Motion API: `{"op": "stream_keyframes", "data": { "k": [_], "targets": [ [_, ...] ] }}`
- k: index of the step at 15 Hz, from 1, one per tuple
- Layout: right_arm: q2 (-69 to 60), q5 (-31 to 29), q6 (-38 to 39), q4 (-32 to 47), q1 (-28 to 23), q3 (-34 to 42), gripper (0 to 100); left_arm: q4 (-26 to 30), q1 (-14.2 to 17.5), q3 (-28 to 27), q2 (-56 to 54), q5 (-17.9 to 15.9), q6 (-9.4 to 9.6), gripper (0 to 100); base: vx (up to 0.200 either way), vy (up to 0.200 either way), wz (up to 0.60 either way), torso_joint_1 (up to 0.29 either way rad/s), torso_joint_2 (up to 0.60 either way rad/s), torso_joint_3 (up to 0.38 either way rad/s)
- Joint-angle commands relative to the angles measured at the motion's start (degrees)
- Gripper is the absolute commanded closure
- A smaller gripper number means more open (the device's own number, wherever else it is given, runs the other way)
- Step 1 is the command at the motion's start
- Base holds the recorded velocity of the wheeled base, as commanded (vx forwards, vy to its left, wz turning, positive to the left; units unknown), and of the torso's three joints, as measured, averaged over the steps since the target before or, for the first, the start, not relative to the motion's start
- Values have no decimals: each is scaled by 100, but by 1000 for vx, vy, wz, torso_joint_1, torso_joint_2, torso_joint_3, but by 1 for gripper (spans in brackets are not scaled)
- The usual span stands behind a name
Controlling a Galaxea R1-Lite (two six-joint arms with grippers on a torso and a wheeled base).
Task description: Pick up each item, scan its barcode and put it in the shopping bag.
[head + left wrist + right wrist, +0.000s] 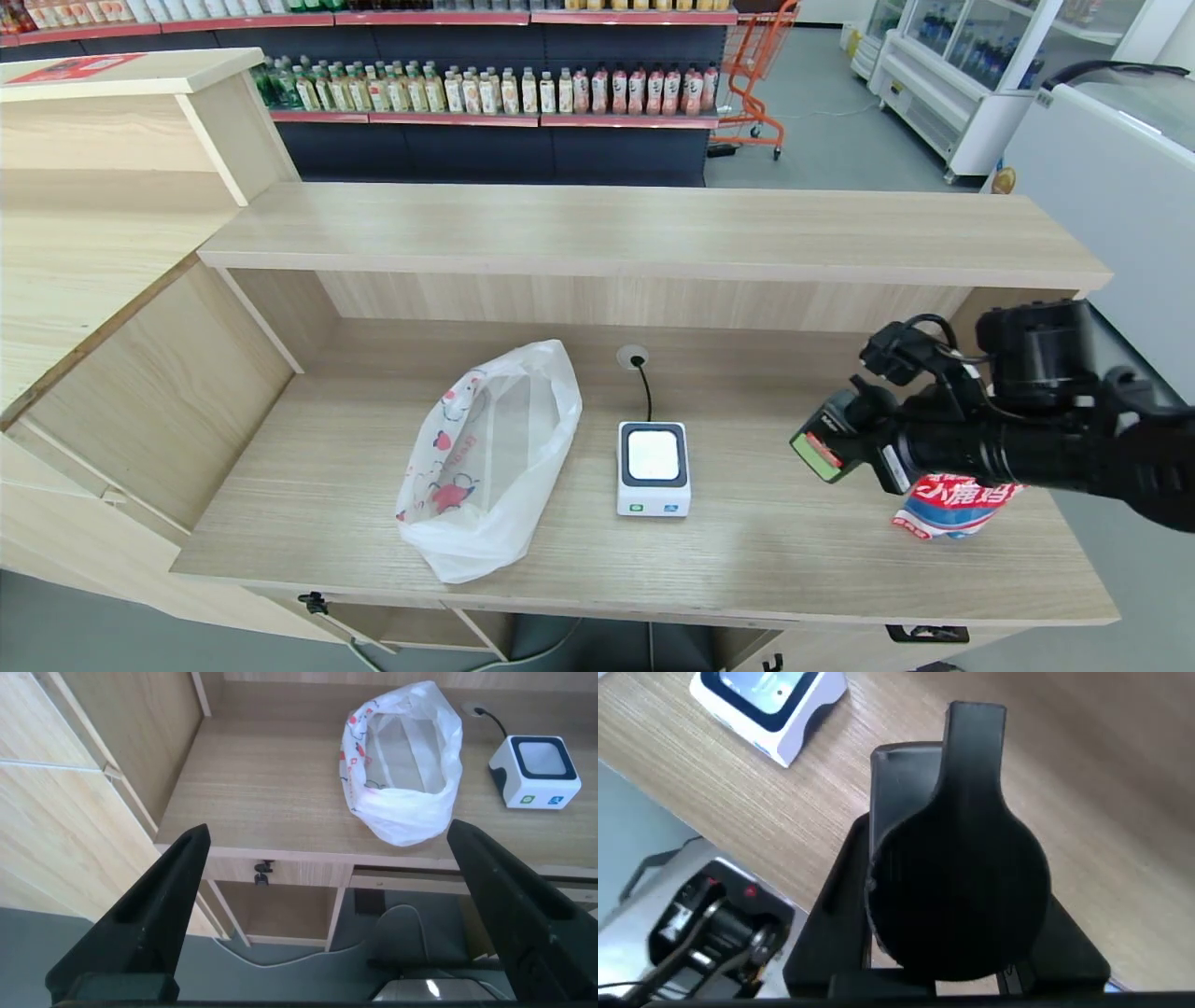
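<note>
Shop floor behind: dark shelves (523, 140) lined with drink bottles (485, 91), an orange wire trolley (761, 75) at their far end. Nearer, a light wooden checkout table (794, 560) with a raised ledge along its far side.

- White translucent plastic shopping bag with red cartoon print (490, 457): lies slumped on the table, left of centre.
- Small white box scanner with dark-framed glass top (653, 467): near the bag on its right, not touching it. A black cable (644, 387) runs from it to a round hole in the tabletop.
- Red, white and blue printed packet (952, 509): near the table's right front corner, directly under the black right arm (1008, 448), upper part covered by it.
- Right jaws: closed on a dark object with a green and red end.
- Left jaws: spread wide, nothing between them. Black fingers (177, 905) are held well above table height, in front of the table, on the bag's side.
</note>
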Motion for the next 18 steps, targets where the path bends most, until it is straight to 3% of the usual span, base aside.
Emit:
{"op": "stream_keyframes", "data": {
  "k": [1,2,3,5,7,8,11,13,16,18],
  "targets": [
    [-1285,4,-1304,-1619,-350,1596,100,-1,1,0,7,9,-1,0,0,0,0,0,0,0],
    [-1399,74,-2210,-2419,-508,2062,100,-1,1,0,7,9,-1,0,0,0,0,0,0,0],
    [-1461,469,-2781,-2647,-614,2203,100,-1,1,0,7,9,-1,0,0,0,0,0,0,0],
    [-1487,2262,-4310,-2647,-763,2194,100,-1,1,0,7,0,-1,0,0,0,0,0,0,0],
    [-1434,3625,-6824,-2436,-754,2106,100,-1,1,0,7,0,-1,0,0,0,0,0,0,0],
    [-1276,4161,-8221,-2093,-491,2018,100,-1,1,0,7,9,-1,0,0,0,0,0,0,0],
    [-758,4407,-10858,-977,327,1684,100,-1,1,0,7,9,-1,0,0,0,0,0,0,0],
    [-529,4416,-11429,-889,766,1552,100,-1,1,0,7,0,-1,0,0,0,0,0,0,0],
    [-11,4433,-12317,-872,1698,726,100,-1,1,0,7,0,-1,0,0,0,0,0,0,0],
    [139,4451,-12563,-863,1979,427,100,-1,1,0,7,0,-1,0,0,0,0,0,0,0]
  ]
}}
